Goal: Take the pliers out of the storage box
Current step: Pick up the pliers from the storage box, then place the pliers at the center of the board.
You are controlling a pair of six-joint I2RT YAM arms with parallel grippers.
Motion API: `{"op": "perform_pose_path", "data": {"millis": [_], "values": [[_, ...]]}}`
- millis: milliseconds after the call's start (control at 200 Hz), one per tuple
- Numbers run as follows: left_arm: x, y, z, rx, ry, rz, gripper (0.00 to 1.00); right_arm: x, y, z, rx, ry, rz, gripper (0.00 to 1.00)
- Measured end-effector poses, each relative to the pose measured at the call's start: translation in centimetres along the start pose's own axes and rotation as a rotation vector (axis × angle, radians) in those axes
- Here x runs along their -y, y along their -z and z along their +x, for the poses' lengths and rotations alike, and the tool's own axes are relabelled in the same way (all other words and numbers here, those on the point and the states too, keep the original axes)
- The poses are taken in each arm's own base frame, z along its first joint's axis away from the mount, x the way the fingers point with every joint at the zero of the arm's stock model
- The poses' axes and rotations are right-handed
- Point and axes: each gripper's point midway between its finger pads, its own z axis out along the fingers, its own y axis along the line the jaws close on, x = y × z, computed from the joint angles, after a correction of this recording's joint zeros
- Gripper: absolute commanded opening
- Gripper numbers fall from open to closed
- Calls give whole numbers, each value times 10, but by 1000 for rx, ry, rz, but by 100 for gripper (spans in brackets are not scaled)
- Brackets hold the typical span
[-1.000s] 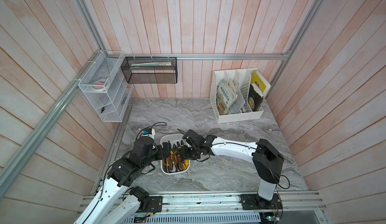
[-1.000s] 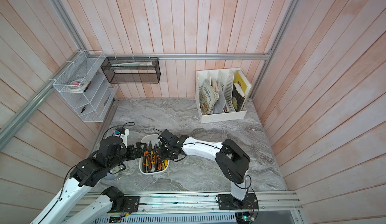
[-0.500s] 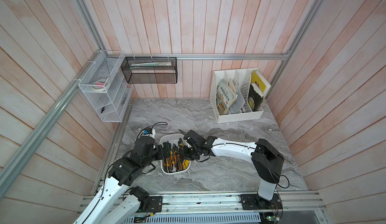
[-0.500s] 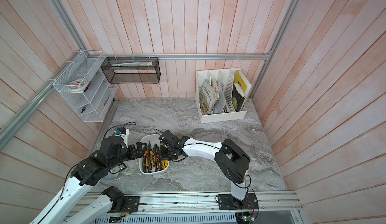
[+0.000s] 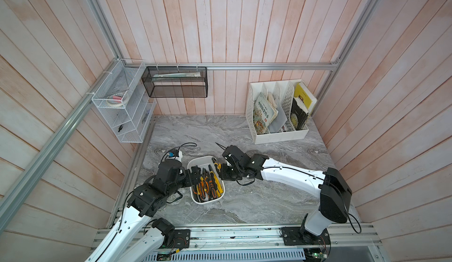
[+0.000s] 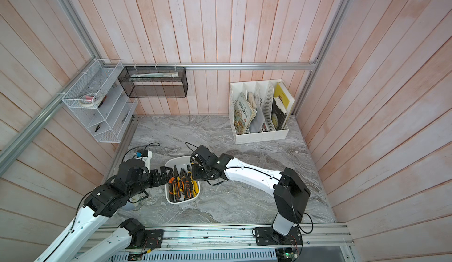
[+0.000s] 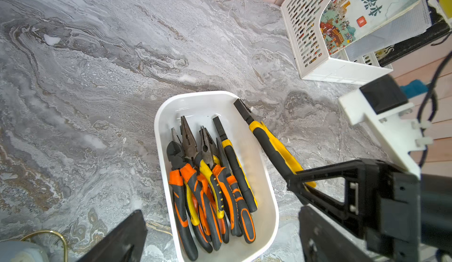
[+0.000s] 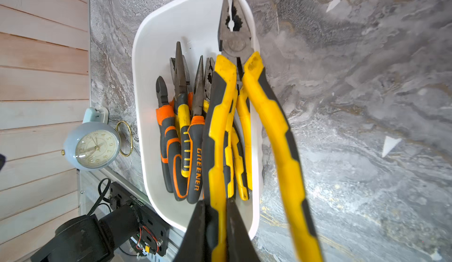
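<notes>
Arms reached low from either side of the storage box [image 5: 200, 161]; my right hand [image 8: 217, 209] pinched yellow-handled pliers [image 8: 234, 40], left hand [image 5: 196, 176] spread.

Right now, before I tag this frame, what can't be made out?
The pliers in the storage box: lower ones buried under overlapping handles in both wrist views; count uncertain.
The held pliers: handle ends cut off by the right wrist view's bottom edge, past the right gripper.
The white mesh rack: contents too small in both top views.
</notes>
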Motion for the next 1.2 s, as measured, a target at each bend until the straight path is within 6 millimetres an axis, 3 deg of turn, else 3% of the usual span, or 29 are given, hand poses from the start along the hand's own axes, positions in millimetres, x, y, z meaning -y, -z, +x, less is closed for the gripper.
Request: {"op": "perform_pose_path", "data": {"millis": [510, 780, 1015, 1200], "values": [[0, -4, 3, -18, 1, -6, 100, 44, 13, -6, 95, -24, -27, 0], [0, -7, 5, -35, -3, -14, 100, 69, 52, -13, 223, -87, -72, 0], [-1, -10, 8, -48, -5, -24, 100, 88, 83, -38, 380, -143, -29, 0], [-2, -10, 8, -49, -5, -26, 100, 118, 75, -42, 393, -183, 48, 0]]}}
